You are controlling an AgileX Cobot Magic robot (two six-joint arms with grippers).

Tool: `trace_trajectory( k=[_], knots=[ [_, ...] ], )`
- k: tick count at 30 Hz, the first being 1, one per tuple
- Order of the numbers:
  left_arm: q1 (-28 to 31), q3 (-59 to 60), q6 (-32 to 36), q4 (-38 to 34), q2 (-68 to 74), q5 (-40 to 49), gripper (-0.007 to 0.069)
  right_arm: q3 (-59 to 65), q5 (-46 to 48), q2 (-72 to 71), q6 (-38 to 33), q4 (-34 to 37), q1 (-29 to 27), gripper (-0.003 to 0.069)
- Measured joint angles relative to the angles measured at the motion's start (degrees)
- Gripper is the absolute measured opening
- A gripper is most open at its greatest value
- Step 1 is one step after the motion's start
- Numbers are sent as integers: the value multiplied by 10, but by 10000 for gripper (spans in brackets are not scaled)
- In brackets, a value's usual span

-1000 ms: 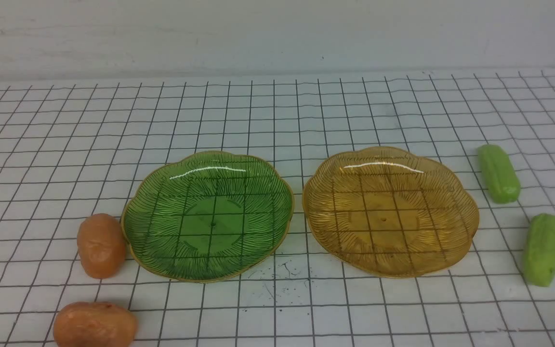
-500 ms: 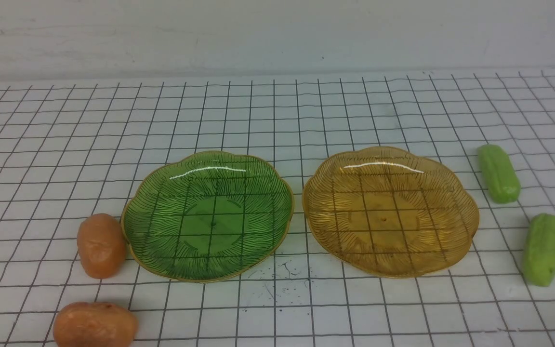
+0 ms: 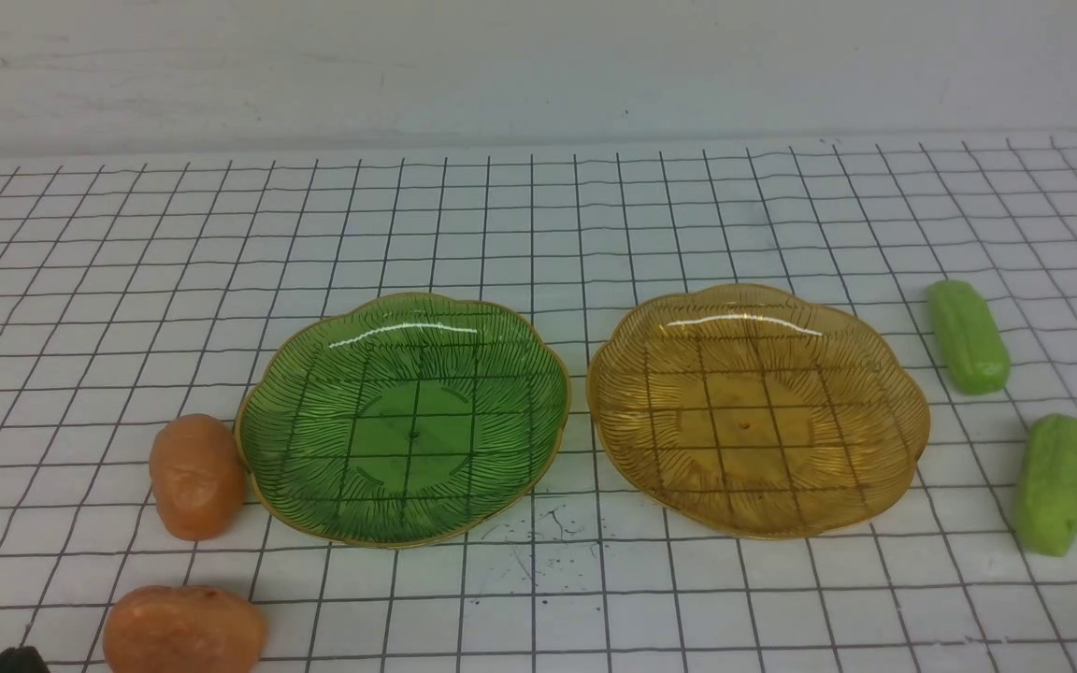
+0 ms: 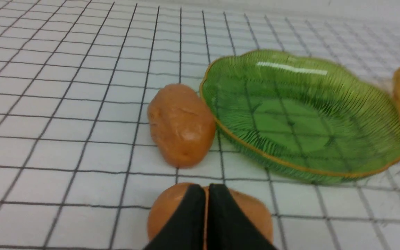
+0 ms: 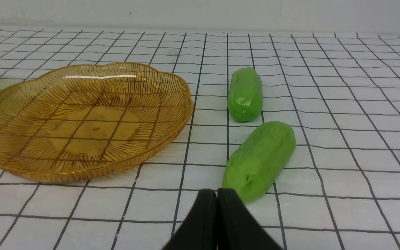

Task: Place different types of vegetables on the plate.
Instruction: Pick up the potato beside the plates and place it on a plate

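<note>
- Underneath, a white counter [image 3: 538, 215] with black grid lines carries the green plate [image 3: 403, 421]; a pale wall [image 3: 538, 65] stands behind it.
- Left pincer [image 4: 205, 194] and right pincer [image 5: 217, 196]: both pressed together.

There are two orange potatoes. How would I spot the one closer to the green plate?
On the checked cloth, find the green plate. Right beside its left rim sits an orange potato. The other potato lies apart from the plate, nearer the robot.
</note>
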Motion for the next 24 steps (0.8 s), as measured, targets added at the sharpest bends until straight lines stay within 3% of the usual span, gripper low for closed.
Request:
trace_trajectory(
  k=[5, 8, 18, 24],
  knots=[
    [0, 1, -52, -143, 0, -56, -8, 0, 0, 0, -1, 0, 0, -15],
    [0, 1, -56, -181, 0, -76, -8, 0, 0, 0, -1, 0, 0, -15],
    [0, 1, -56, -195, 0, -205, -8, 0, 0, 0, -2, -1, 0, -15],
    [0, -48, -41, -193, 1, -149, -8, 1, -16, 0, 10, 25, 0, -15]
  ],
)
